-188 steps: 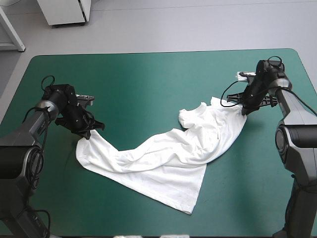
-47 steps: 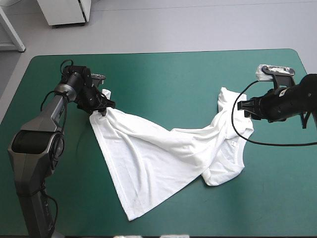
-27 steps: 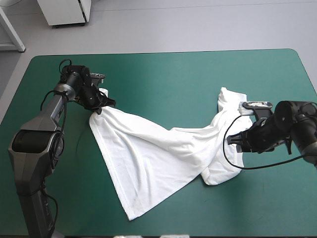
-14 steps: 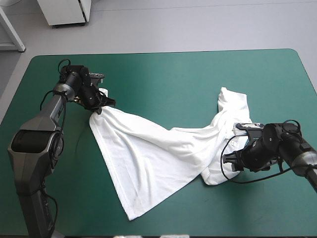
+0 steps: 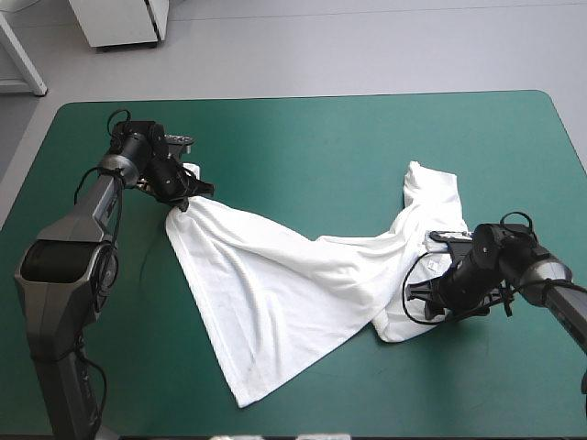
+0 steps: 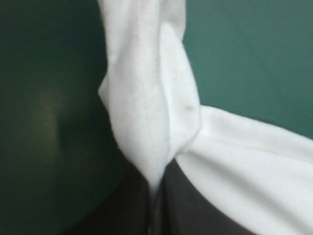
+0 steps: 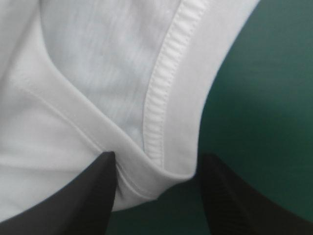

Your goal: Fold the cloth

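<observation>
the t-shirt [image 5: 275, 284] sprawls from 10 to 4 o'clock across the teal-green table [image 5: 303, 137]. the left gripper [image 5: 181, 194] is clamped on a stitched edge. the right gripper [image 7: 156, 159] has its fingers apart, straddling the ribbed collar [image 7: 164, 98]. the fabric looks light and limp and will probably sag, so pinch the thicker seam.

The white T-shirt [image 5: 284, 275] lies rumpled, half-spread, slantwise across the teal-green cover [image 5: 303, 137].

You have 1 table [image 5: 303, 137], teal-green cover. 1 white T-shirt [image 5: 275, 284] lies on it, rumpled, stretched from near the far-left corner toward the right edge, 1 corner pointing at the near edge.
</observation>
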`<act>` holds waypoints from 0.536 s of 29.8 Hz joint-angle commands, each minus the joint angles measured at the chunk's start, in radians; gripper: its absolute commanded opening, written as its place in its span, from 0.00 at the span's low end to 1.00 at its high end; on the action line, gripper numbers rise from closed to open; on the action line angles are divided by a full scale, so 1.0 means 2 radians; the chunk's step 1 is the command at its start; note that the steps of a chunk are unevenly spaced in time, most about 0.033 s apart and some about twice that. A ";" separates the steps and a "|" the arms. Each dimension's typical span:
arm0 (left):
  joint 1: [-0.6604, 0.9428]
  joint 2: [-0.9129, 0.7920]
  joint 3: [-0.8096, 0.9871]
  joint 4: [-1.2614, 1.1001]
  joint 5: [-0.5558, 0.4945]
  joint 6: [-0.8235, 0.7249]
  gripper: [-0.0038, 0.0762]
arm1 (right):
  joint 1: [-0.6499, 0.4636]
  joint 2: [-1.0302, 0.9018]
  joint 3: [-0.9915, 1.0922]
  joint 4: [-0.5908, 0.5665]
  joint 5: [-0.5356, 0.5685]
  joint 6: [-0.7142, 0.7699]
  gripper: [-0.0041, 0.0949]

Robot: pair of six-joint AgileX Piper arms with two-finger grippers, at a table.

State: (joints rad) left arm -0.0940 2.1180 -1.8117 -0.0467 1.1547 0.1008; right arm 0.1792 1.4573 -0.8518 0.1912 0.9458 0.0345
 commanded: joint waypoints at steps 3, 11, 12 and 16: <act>0.002 -0.021 -0.011 -0.004 -0.014 -0.002 0.04 | 0.000 0.009 -0.002 0.027 -0.007 -0.004 0.28; 0.002 -0.030 -0.023 -0.008 0.010 0.005 0.04 | 0.000 -0.003 -0.021 0.022 0.001 -0.007 0.02; 0.002 -0.034 -0.031 -0.008 0.016 0.008 0.04 | 0.000 -0.009 -0.032 0.021 0.006 -0.007 0.02; 0.002 -0.064 -0.070 -0.015 0.040 0.011 0.04 | 0.000 -0.040 -0.105 -0.012 0.031 -0.001 0.02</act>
State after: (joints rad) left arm -0.0933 2.1079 -1.8719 -0.0578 1.2119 0.1200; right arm 0.1788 1.4492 -0.9484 0.1978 0.9851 0.0287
